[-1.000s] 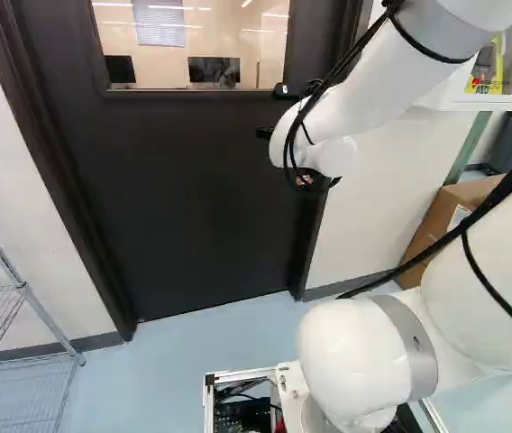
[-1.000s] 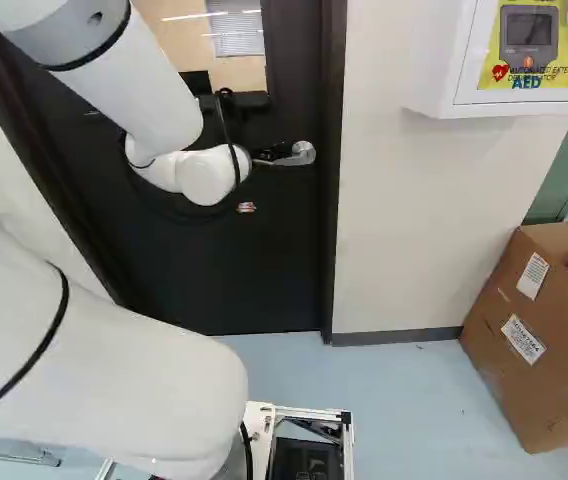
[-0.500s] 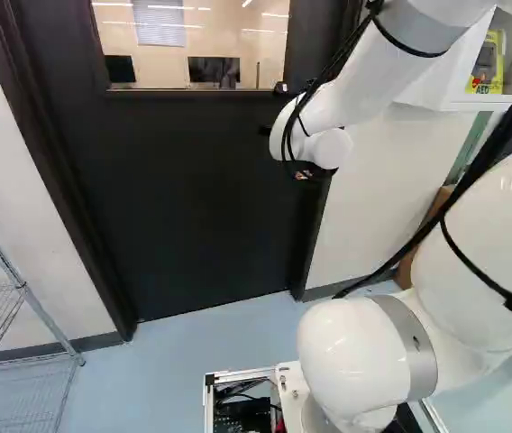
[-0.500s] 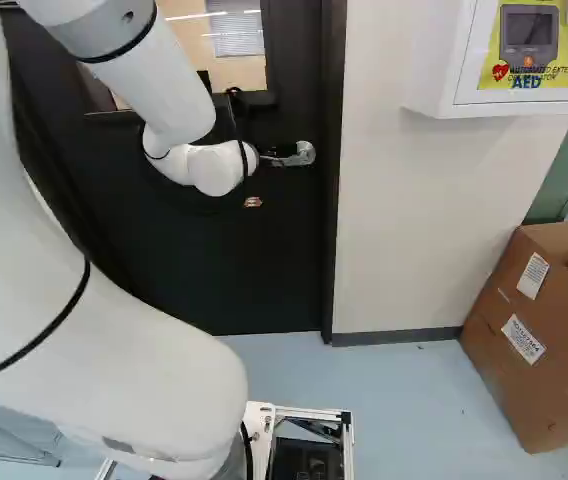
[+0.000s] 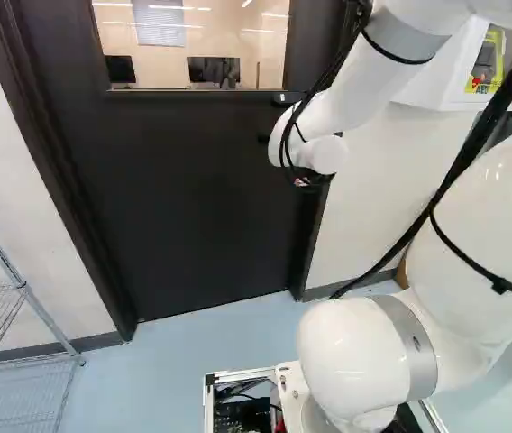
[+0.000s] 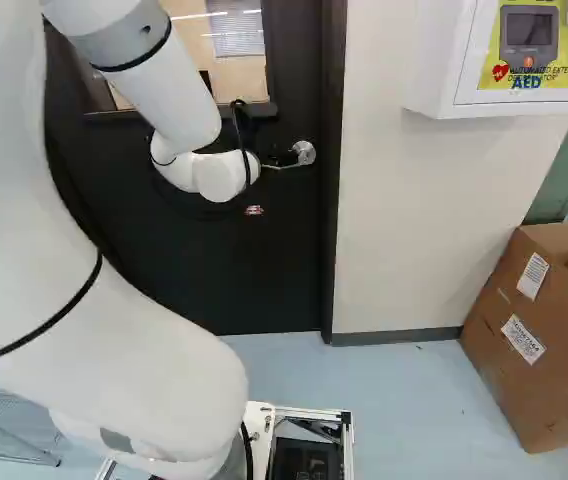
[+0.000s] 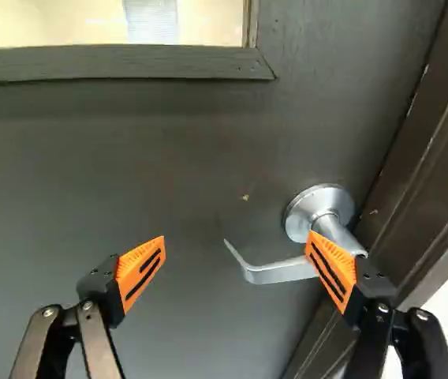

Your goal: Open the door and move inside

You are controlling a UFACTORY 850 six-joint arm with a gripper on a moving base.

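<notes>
I've got the end effector (image 7: 236, 239) wide open, lever (image 7: 275, 272) on the shut door (image 5: 193, 198) running from behind one finger into the gap, so I'd center on it before advancing, then press down gently.

The door (image 5: 193, 198) stood ahead of the arm (image 5: 355, 90), its window (image 5: 152, 50) in the upper part and two monitors (image 5: 213, 69) beyond the glass. The handle (image 6: 304, 153) sat below the window's level, near the door's right edge, beside the frame (image 6: 333, 220). Right of that frame ran a wall (image 6: 424, 220), and a cabinet (image 6: 432, 60) hung high on it. In the right base view a box (image 6: 534, 350) rested on the floor (image 6: 394, 400), below the cabinet and farther right. Left of the door stood a wire rack (image 5: 23, 287).
</notes>
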